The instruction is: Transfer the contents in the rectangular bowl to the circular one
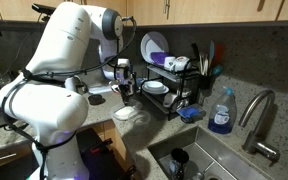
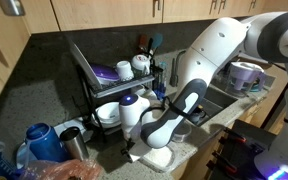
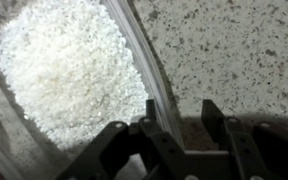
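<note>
The white, smooth-shelled arm [image 1: 59, 45] is the bulkiest thing in both exterior views, its rounded links folding down toward the worktop. Under it runs a speckled stone counter [image 3: 234, 50], pale with dark flecks and a faintly rough grain. A steel sink [image 1: 219, 160] is sunk into the counter, with a curved metal tap [image 1: 256, 115] and a blue bottle [image 1: 221, 112] beside it. Against the wall stands a dark wire dish rack [image 1: 169, 85] with white round dishes in it.

The rectangular bowl [image 1: 131, 115] sits flat on the counter in front of the rack, between the robot's base and the sink. It is shallow, of cloudy whitish plastic with rounded corners. Its thin, glossy rim [image 3: 142, 55] curves across the wrist view.

The black gripper [image 3: 181, 118] stands right over that rim at one end of the container. Its two fingers [image 3: 212, 118] are set apart with the plastic wall between them. One finger lies close against the wall (whether it touches is hard to say), while bare counter shows between the wall and the other finger, so nothing is pinched.

The container is filled with small white grains [image 3: 59, 65], a dry, pebbly heap.
</note>
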Robot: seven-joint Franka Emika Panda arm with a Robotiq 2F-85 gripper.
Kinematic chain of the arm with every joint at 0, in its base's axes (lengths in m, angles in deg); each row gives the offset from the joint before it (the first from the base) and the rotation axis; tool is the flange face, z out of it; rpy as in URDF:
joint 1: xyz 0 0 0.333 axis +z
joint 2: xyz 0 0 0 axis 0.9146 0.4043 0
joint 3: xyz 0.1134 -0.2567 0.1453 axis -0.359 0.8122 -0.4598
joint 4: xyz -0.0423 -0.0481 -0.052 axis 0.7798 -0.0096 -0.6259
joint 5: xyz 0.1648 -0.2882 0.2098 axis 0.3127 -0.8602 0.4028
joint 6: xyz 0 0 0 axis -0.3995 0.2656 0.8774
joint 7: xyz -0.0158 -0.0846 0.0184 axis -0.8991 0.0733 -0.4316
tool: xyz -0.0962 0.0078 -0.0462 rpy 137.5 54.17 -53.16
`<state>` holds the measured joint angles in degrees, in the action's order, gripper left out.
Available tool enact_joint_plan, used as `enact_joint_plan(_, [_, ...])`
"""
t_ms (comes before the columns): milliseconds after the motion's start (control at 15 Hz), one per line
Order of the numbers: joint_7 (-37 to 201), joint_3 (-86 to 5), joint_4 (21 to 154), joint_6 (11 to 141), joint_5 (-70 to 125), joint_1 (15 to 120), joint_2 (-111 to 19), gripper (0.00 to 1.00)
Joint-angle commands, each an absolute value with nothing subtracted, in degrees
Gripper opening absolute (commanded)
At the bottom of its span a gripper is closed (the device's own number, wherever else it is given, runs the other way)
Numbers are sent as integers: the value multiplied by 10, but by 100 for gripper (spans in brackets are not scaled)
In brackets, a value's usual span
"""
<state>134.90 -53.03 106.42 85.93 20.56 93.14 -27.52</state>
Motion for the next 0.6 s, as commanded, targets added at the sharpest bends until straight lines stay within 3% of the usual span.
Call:
enact_joint_plan(0, [1334, -520, 1053, 841, 216, 942, -275, 20])
enact_joint_plan(200, [1335, -516, 1057, 844, 216, 940, -277, 0])
enact_joint_plan(533, [1313, -517, 1066, 845, 214, 936, -291, 1])
